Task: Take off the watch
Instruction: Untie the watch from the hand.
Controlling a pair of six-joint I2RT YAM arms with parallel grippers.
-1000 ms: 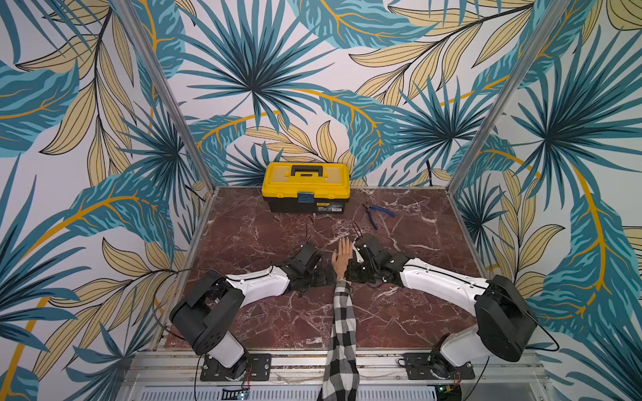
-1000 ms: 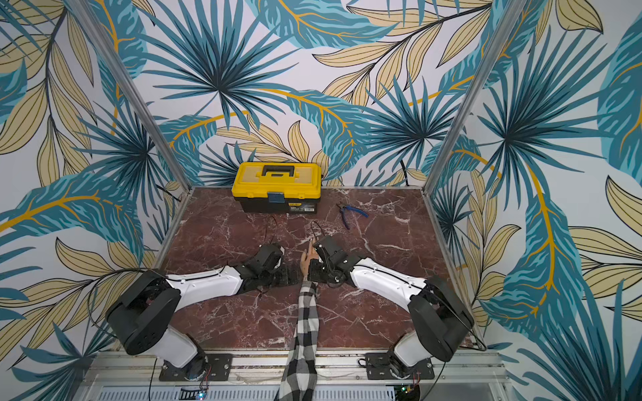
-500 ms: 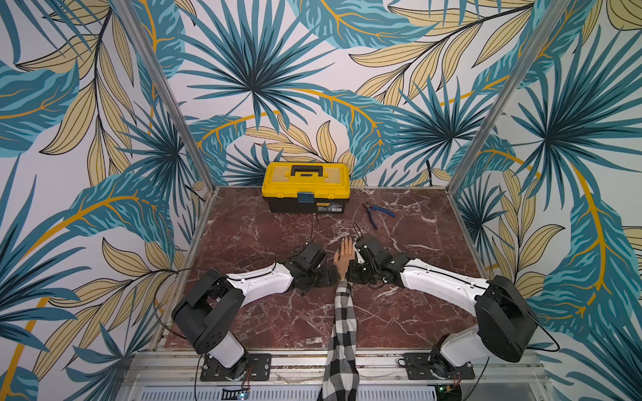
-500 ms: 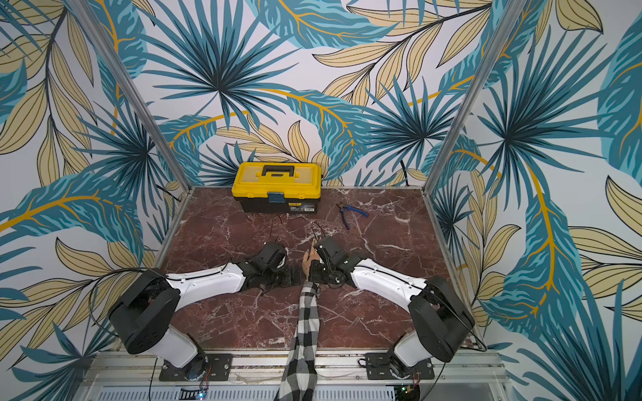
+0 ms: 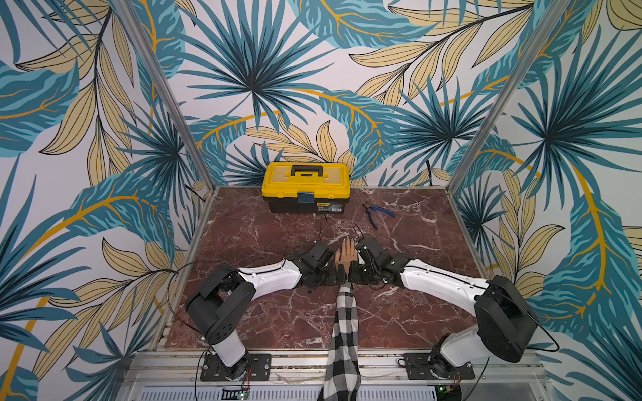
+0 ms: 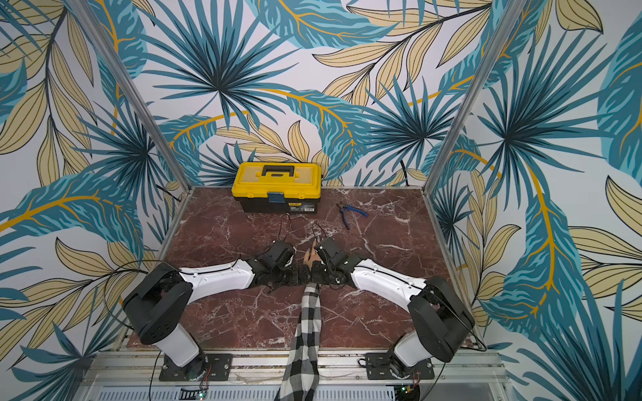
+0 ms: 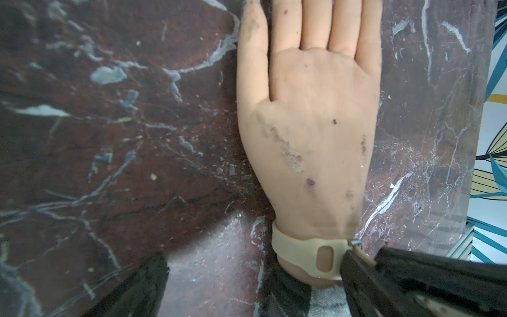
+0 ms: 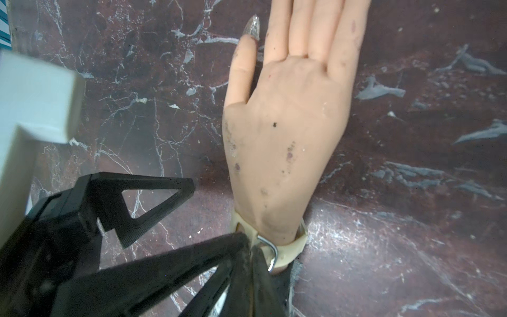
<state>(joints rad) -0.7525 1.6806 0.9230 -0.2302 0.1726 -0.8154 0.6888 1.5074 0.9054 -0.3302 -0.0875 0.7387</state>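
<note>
As viewed from either wrist camera, shows the thin cream rubbery wristwatch (image 7: 299, 247) wrapped round the wrist of the flesh-toned plastic mannequin hand (image 7: 310, 123), just behind the back of that hand. Lies there with its case hidden, only strap and silver metal buckle loop (image 8: 275, 254) showing. Rests the hand itself flat, back up, fingers straight, on the dark red marble bench (image 7: 109, 137), with a black-and-white checked cloth sleeve (image 5: 344, 330) trailing from its wrist. Presses the black right end effector (image 8: 251, 243) together on the strap end beside the buckle, at the hand's little-finger side. Spreads the black left end effector (image 5: 336, 276) wide apart at the hand's thumb side, gripping nothing, one triangular finger (image 8: 142, 181) clear of the strap. Well beyond the hand's fingertips in both top views: yellow-lidded black plastic toolbox (image 5: 305, 185), and blue-handled pliers (image 5: 382, 211) toward the little-finger side.
</note>
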